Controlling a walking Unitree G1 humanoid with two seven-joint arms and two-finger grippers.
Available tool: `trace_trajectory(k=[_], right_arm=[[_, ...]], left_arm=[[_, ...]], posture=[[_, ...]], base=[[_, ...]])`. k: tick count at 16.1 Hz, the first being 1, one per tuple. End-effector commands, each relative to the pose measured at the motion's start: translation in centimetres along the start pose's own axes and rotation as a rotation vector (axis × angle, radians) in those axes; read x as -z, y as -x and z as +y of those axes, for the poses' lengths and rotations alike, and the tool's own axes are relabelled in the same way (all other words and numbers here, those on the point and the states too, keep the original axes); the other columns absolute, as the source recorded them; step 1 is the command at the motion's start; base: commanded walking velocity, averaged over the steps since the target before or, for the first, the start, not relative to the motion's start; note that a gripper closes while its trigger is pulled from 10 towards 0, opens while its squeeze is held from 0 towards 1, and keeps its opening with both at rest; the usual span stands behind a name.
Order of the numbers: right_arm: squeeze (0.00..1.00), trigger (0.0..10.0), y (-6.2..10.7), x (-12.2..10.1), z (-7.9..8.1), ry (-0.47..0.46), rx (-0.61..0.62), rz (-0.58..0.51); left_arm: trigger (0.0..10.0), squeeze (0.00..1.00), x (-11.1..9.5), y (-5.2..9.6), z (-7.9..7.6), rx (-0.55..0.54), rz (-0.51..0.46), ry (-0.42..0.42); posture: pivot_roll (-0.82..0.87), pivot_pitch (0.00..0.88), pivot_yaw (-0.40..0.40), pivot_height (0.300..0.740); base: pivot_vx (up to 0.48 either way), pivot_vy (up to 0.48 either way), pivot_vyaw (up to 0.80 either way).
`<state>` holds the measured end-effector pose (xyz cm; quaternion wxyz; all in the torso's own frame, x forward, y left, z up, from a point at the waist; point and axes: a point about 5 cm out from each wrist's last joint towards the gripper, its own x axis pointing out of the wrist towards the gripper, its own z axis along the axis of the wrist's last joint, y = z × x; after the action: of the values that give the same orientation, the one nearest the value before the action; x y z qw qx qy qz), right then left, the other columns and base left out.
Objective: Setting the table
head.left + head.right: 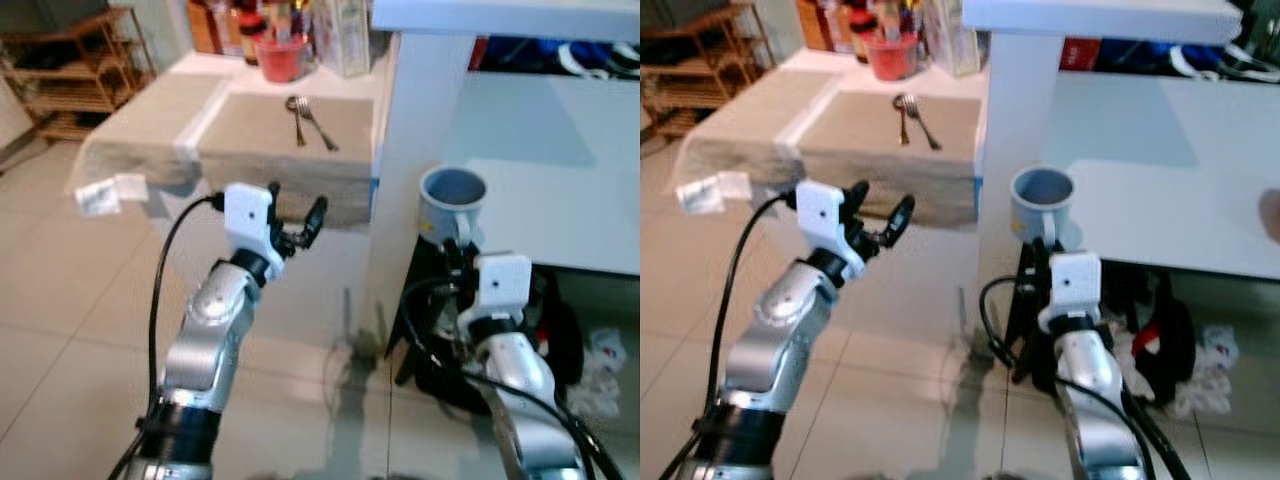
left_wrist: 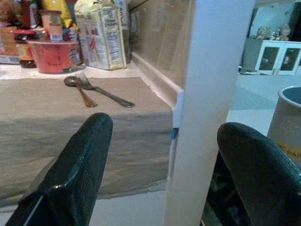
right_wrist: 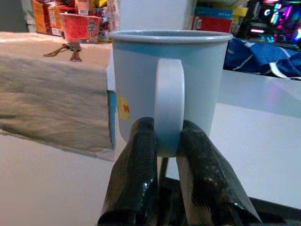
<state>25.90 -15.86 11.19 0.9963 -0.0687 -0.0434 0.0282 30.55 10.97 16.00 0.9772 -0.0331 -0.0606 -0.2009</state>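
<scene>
You're partway there: fork (image 1: 318,124) and spoon (image 1: 296,119) already lie on the placemat (image 1: 285,140). Your right gripper (image 3: 165,141) pinches the mug (image 1: 452,200) by its handle, off right of the placemat; left gripper (image 1: 296,216) hangs open, empty.

A pale blue mug (image 3: 155,84) stands upright with its handle (image 3: 168,106) turned toward the camera. The right gripper (image 3: 167,148) pinches that handle low down, one black finger (image 3: 136,179) pressed on either side of it. A small yellow label (image 3: 123,109) shows on the mug's wall beside the handle. Behind the mug to one side lies a table under a beige cloth (image 3: 51,94), with a spoon and fork (image 3: 66,51) and a red bowl (image 3: 81,26) farther back. On the mug's other side runs a white surface (image 3: 254,141), with dark blue fabric (image 3: 263,59) beyond it.
</scene>
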Motion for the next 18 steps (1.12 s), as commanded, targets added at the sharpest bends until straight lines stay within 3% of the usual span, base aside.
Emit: trace_trajectory(k=[1,5,18], right_arm=[[0.0,0.0,-0.28,-0.46,-0.08,0.006,0.01,-0.015],[0.0,0.0,-0.34,-0.53,-0.11,0.008,0.009,-0.025],[0.0,0.0,-0.38,-0.25,-0.31,0.003,0.015,-0.024]], left_arm=[[10.0,0.0,-0.25,-0.23,0.14,0.003,-0.005,-0.012],[10.0,0.0,0.05,-0.56,0.53,-0.007,0.017,-0.018],[10.0,0.0,-0.34,-0.72,-0.22,0.061,-0.013,-0.013]], posture=[[-0.04,0.019,0.03,0.74],[-0.04,0.022,0.033,0.74],[-0.04,0.018,0.043,0.74]], base=[[0.0,0.0,0.0],[0.0,-0.314,0.0],[0.265,-0.397,0.0]])
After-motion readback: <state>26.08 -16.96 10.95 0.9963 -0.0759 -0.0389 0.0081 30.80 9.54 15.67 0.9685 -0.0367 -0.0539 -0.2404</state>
